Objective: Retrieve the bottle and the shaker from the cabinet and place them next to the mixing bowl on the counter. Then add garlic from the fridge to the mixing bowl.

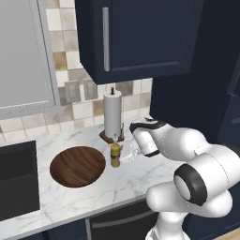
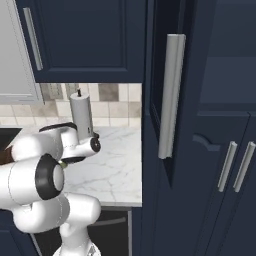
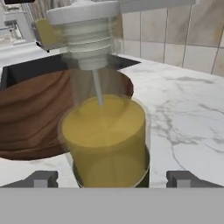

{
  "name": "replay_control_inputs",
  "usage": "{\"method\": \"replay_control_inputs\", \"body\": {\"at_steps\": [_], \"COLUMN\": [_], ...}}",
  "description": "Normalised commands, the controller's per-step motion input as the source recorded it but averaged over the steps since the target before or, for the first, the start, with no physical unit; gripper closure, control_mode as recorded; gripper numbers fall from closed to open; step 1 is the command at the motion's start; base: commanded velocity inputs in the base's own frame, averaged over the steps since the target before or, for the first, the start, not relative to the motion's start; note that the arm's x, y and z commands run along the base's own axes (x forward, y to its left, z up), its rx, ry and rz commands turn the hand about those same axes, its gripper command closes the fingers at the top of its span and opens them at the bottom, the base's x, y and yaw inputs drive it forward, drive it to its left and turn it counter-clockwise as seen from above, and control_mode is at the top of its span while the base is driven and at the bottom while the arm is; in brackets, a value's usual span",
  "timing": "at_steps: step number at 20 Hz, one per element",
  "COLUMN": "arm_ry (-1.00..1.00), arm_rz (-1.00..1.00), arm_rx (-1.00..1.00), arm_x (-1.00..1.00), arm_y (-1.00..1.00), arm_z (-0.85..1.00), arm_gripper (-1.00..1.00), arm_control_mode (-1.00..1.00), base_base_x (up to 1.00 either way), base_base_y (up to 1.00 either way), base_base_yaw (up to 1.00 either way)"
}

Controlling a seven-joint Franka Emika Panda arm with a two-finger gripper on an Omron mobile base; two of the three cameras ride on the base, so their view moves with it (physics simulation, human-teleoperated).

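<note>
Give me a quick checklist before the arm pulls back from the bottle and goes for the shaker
1. The bottle stands upright on the counter: ok.
2. Bottle beside the mixing bowl, just outside its right rim: ok.
3. The gripper is open, with fingers standing clear on either side of the bottle: ok.
4. Room to back away without hitting the paper-towel roll behind the bottle: cannot tell.
5. Upper cabinet door open for reaching the shaker: not ok in the left base view, it looks shut.
6. Shaker located: cannot tell.
</note>
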Motion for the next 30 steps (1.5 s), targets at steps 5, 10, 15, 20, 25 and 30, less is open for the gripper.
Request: {"method": "replay_control_inputs", "body": {"at_steps": [5,10,15,20,25,30], "arm_ry": [0.00,0.00,0.00,0.00,0.00,0.00], "arm_rz": [-0.07,-0.10,-0.12,-0.18,-0.21,-0.24], "arm_rx": [0.00,0.00,0.00,-0.03,-0.08,-0.13], "arm_x": [0.00,0.00,-0.20,-0.22,-0.22,-0.21], "arm_y": [-0.27,-0.16,-0.02,0.00,0.00,0.00], "arm_z": [0.22,0.34,0.47,0.54,0.65,0.76], "arm_gripper": [-1.00,-1.00,-1.00,-1.00,-1.00,-1.00], "arm_control_mode": [-1.00,-1.00,-1.00,-1.00,-1.00,-1.00], "base_base_x": [0.00,0.00,0.00,0.00,0.00,0.00], "base_base_y": [0.00,0.00,0.00,0.00,0.00,0.00], "base_base_yaw": [0.00,0.00,0.00,0.00,0.00,0.00]}}
